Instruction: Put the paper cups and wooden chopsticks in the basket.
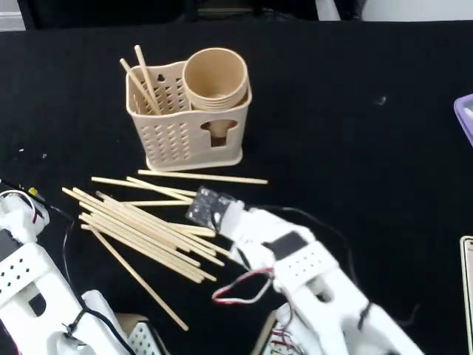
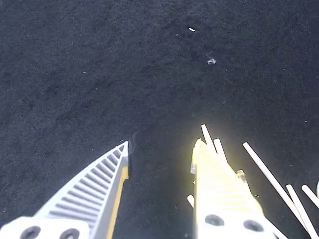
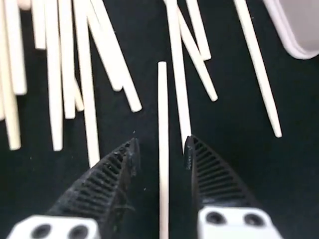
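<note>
The single chopstick [image 3: 162, 99] you were after lay flat on the black table [image 1: 355, 170], running straight between the spread jaws of the right gripper [image 3: 160, 149]. Neither finger touched it, so nothing was pinched. It sat at the right edge of the loose pile of chopsticks [image 1: 148, 233], in front of the basket [image 1: 188, 137].

In my judgement the step in hand was closing on that one stick. To do it well, you needed to keep it centred between the fingers and lower until the tips nearly met the cloth. A neighbouring stick [image 3: 178, 84] lay just beside the right-hand finger and could have been caught too. You also needed to grip away from the stick's end, so it would hang steadily for the lift to the basket.

Farther out, the basket stood left of centre on the table. It held stacked paper cups [image 1: 216, 78] in its right compartment and two chopsticks [image 1: 144, 83] leaning in its left. The left gripper [image 2: 162, 147] hung with fingers spread over bare cloth, with a few stick ends [image 2: 271, 174] just beside one finger.

In the high view the right arm [image 1: 295, 266] covered its own fingertips and the stick between them. How many cups were stacked was hard to tell. A purple object [image 1: 465, 115] was cut off at the right edge.
</note>
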`<state>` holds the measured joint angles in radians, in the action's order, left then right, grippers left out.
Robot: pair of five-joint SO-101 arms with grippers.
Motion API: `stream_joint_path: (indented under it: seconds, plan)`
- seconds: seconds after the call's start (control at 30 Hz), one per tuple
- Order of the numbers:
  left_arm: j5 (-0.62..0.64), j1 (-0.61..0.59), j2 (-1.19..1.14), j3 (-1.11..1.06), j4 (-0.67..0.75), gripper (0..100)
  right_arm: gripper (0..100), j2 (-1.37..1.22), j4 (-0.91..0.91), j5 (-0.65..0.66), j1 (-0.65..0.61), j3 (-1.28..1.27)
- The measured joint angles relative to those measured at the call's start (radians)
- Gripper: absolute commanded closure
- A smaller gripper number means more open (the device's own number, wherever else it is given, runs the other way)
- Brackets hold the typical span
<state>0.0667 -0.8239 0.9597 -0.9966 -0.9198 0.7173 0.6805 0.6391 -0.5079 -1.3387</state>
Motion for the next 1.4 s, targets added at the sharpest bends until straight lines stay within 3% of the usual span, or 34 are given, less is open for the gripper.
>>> stream_joint_path:
  seconds: [0.27,0.4,0.5,0.63,0.8,1.0,1.4]
  plan:
    - [0.0,0.0,0.0,-0.009,0.0,79,85.3,-0.296,-0.069,-0.012,0.002,0.127]
    - [0.0,0.0,0.0,-0.009,0.0,79,99.2,-0.301,-0.069,-0.012,0.003,0.132]
    - [0.0,0.0,0.0,-0.009,0.0,79,98.5,-0.292,-0.074,-0.012,0.005,0.13]
    - [0.0,0.0,0.0,-0.009,0.0,79,98.8,-0.235,-0.061,-0.012,0.023,0.109]
    - [0.0,0.0,0.0,-0.009,0.0,79,98.8,-0.081,0.034,-0.012,0.138,0.104]
    - [0.0,0.0,0.0,-0.009,0.0,79,98.8,0.12,0.258,0.117,0.242,0.08]
    - [0.0,0.0,0.0,-0.009,0.0,79,98.7,0.262,0.302,0.123,0.187,0.037]
